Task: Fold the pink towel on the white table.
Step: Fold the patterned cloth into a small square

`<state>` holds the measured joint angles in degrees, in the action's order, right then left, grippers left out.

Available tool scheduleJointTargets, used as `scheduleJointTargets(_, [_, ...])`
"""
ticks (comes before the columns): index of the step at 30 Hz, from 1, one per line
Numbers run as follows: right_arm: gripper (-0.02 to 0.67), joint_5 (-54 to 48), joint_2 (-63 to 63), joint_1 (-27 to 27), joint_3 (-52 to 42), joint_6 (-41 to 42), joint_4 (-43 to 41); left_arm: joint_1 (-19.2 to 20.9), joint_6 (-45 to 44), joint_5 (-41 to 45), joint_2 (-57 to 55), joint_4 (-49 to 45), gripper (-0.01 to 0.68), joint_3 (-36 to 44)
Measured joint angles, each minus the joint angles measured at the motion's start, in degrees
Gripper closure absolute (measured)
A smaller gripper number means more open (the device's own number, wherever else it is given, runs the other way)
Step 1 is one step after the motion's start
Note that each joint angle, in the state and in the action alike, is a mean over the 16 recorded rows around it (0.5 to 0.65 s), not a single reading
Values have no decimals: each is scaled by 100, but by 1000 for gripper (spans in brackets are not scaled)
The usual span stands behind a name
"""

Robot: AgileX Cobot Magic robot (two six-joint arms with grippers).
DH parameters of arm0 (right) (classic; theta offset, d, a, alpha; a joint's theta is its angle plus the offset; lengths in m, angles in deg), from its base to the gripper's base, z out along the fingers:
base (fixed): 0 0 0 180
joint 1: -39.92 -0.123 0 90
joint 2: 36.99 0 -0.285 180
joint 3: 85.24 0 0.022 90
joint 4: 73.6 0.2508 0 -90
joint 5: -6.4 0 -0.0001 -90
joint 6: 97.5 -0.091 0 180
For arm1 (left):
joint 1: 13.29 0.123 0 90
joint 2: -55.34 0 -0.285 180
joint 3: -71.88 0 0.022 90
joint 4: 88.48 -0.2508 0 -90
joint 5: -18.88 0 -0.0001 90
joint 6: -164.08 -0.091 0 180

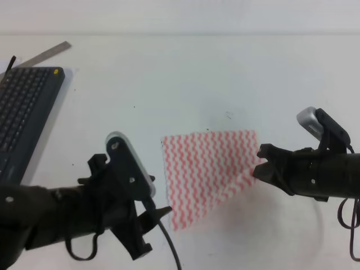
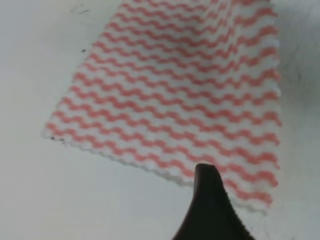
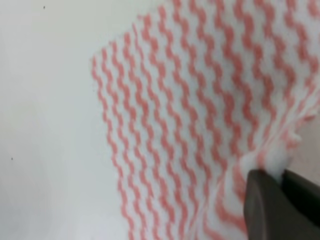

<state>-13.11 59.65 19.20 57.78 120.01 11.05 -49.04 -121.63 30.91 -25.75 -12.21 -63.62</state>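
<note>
Left hand [image 1: 154, 216]: nearest the lens, at the towel's near corner; grip cannot be told.
Right hand [image 1: 260, 163]: pinching the pink towel [image 1: 208, 171], right edge lifted.
Bench [image 1: 185, 84]: white, keyboard [image 1: 22, 112] far left.

Both arms are showing as matte black, blocky bodies. The left arm [image 1: 62, 211] is carrying a grey-white rounded camera housing [image 1: 128, 163] with small dark screw heads, and a black cable [image 1: 166, 239] is looping off its near side. The right arm [image 1: 320, 171] is wearing a silver-grey camera cap [image 1: 311, 121], with thin black cables [image 1: 349, 216] hanging at its right end. The gripper fingers [image 2: 212, 210] are looking dark and ribbed.
</note>
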Motion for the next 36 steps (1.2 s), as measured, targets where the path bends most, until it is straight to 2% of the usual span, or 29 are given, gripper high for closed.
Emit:
scheduleJointTargets(12, [650,-170,202,0,36,467,484,-82,-469,454,-759,164,628,-332])
scheduleJointTargets(25, [650,-156,237,1,246,1087,1260,-395,-1197,97,-1178,292,626,-417])
scheduleJointTargets(36, [650,-40,242,0,272,1341,1484,-470,-1568,-43,-1547,775,626,-465])
